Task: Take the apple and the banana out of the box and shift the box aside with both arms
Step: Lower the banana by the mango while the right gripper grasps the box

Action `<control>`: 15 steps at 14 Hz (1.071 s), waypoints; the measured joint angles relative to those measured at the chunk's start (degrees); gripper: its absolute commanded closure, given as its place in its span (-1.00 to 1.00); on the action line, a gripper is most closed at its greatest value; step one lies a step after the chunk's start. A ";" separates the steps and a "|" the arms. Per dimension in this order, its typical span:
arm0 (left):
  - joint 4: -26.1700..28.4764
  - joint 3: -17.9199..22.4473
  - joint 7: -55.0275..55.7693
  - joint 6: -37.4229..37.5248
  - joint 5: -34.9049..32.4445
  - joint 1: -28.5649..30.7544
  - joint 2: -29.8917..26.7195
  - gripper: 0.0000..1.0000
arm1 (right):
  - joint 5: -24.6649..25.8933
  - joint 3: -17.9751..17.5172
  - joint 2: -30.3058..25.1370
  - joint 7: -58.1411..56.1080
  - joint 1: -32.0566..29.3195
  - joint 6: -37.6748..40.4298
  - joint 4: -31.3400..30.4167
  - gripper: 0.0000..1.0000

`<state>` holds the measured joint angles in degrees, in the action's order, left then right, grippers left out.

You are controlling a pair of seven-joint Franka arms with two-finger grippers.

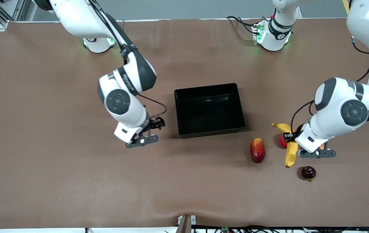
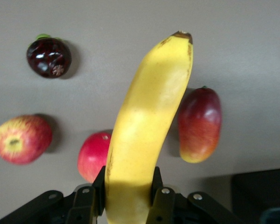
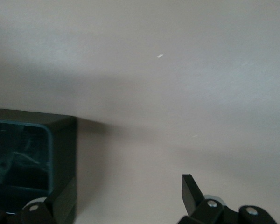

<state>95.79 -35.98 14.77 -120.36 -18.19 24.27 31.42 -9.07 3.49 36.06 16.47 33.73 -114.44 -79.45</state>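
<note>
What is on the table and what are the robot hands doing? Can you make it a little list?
box: black box, mid-table, looks empty
banana: banana, held by the left gripper, jaws shut on it
right gripper: right gripper, jaws open, holds nothing, beside the box
apple: apple, on the table under the left arm
other fruit: pink-red fruit, mango, dark fruit

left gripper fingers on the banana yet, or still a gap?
Touching. The left wrist view shows the left gripper with a finger pressed against each side of the banana, no gap either side.
</note>
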 measured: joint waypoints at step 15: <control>-15.52 10.18 -0.37 -0.98 -7.94 -14.73 16.71 1.00 | -1.26 -0.05 9.09 10.88 8.83 -8.91 -0.05 -0.20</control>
<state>80.27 -25.79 14.40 -121.34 -26.13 9.54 48.13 -10.33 3.44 45.14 27.35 42.56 -123.34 -79.50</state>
